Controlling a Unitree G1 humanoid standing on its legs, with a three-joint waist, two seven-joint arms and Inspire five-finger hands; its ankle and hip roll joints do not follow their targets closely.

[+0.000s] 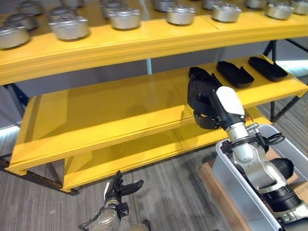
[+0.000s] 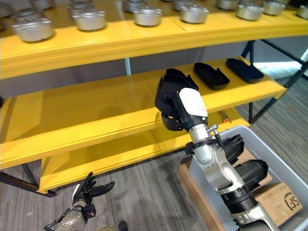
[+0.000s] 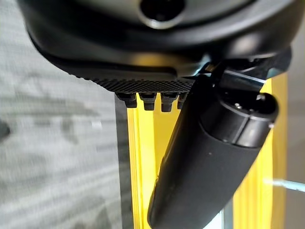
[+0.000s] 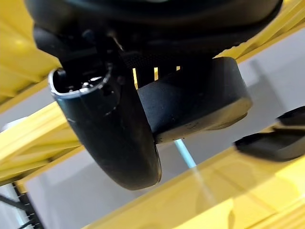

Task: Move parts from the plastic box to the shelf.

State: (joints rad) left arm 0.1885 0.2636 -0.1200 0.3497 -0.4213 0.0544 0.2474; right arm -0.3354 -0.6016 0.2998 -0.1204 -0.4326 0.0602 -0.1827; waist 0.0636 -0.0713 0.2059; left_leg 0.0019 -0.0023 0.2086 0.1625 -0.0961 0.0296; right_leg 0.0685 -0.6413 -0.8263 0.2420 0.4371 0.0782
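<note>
Right hand [image 2: 175, 108] clutched black part [image 4: 195, 102] above middle shelf [image 1: 106, 110] front edge, left of two black parts [image 1: 234, 73]; left hand [image 1: 118, 187] hung relaxed, empty, below shelf; grey box [image 2: 202, 192] sat lower right; risk: early release, part slipping off edge.

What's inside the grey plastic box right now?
The box holds black parts and a cardboard piece. The right arm covers much of its inside, so anything below cannot be seen. The right hand holds a black part at the middle shelf.
</note>
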